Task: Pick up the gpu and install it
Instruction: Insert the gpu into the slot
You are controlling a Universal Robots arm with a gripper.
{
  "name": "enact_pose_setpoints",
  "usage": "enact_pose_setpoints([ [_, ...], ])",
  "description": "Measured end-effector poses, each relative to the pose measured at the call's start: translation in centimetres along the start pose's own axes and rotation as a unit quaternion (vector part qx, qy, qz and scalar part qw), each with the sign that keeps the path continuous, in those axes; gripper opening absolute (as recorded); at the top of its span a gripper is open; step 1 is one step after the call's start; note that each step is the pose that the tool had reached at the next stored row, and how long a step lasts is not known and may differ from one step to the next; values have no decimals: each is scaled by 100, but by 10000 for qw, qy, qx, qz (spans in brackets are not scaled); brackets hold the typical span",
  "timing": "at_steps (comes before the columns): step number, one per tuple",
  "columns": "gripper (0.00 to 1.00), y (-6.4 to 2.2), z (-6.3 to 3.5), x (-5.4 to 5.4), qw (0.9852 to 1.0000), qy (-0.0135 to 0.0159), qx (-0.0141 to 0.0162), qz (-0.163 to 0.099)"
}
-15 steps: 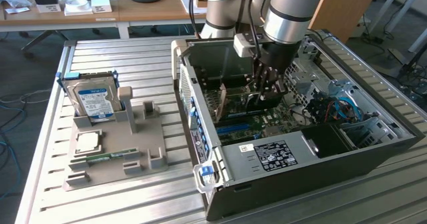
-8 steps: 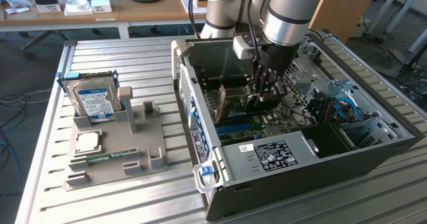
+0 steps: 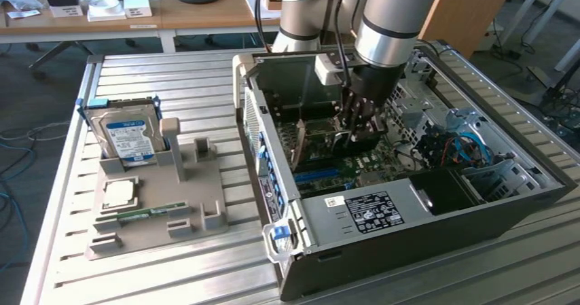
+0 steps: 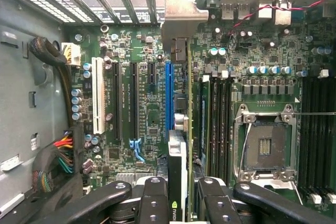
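My gripper (image 3: pixel 356 134) reaches down into the open PC case (image 3: pixel 381 250) and is shut on the gpu (image 3: pixel 317 144), a green card held upright over the motherboard. In the wrist view the gpu (image 4: pixel 181 174) is seen edge-on between my black fingers (image 4: pixel 154 203), with its silver and black cooler on one face and its silver end bracket (image 4: pixel 181 11) against the case's rear slot openings. The card hangs along the long blue slot (image 4: pixel 169 95), just beside it. Whether its edge touches the slot I cannot tell.
On the grey holder (image 3: pixel 195 196) beside the case stand a hard drive with a blue-white label (image 3: pixel 127 136), a processor (image 3: pixel 119 193) and a small memory stick (image 3: pixel 145 214). Inside the case are a power supply (image 3: pixel 363 213), coloured cables (image 4: pixel 58 161) and an open processor socket (image 4: pixel 265 145).
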State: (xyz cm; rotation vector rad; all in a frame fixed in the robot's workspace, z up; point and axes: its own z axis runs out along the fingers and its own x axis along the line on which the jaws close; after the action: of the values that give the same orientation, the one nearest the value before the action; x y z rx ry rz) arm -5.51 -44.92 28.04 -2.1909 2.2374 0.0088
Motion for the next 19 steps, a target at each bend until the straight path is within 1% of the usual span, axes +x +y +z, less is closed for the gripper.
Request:
enact_pose_setpoints([
  [5,27,0,2,0,10000,-2,1,0],
  [10,27,77,9,0,10000,-2,3,0],
  [19,27,80,11,66,10000,-2,2,0],
])
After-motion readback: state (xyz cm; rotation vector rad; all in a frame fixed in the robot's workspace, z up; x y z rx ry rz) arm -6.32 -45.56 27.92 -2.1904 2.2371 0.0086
